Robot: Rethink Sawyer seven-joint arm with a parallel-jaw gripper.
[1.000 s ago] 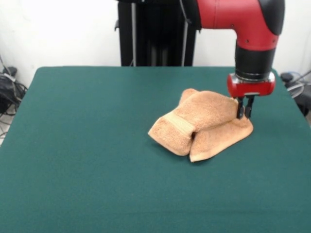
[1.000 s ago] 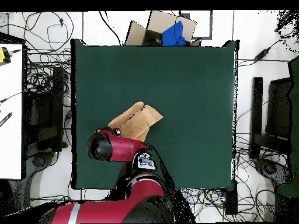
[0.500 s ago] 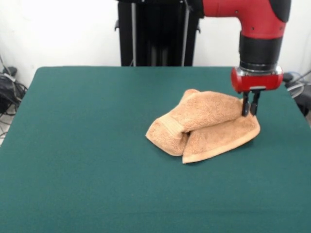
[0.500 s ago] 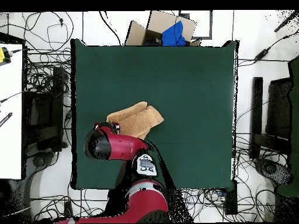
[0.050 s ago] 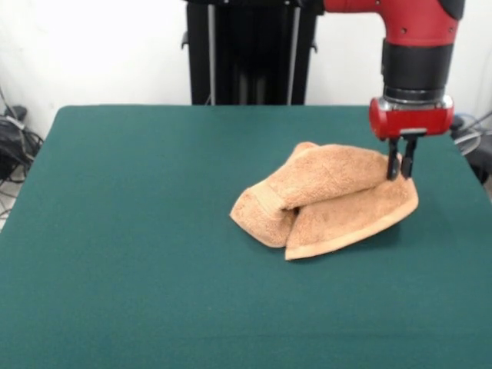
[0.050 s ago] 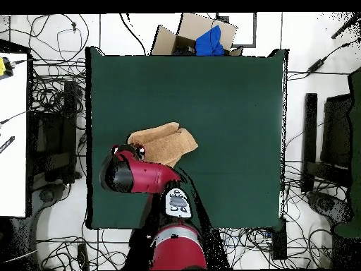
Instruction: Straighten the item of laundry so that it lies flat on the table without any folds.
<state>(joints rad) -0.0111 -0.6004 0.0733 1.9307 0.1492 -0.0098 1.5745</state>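
The light-orange towel (image 5: 327,201) lies bunched and folded over itself right of centre on the green tabletop (image 5: 138,231). The hand (image 5: 401,164) comes down at the towel's right end, its fingers narrow and pinching a raised fold of the cloth.

a robotics lab. a green table (image 6: 233,106) stands alone on a pale tiled floor (image 6: 296,106), ringed by loose black cables (image 6: 53,92) on every side. a red arm (image 6: 141,176) on a pedestal rises at 6 o'clock in the overhead view. an open cardboard box (image 6: 185,32) with blue cloth sits at 12 o'clock, dark equipment (image 6: 331,141) at 3 o'clock, a white bench (image 6: 13,141) at 9 o'clock.
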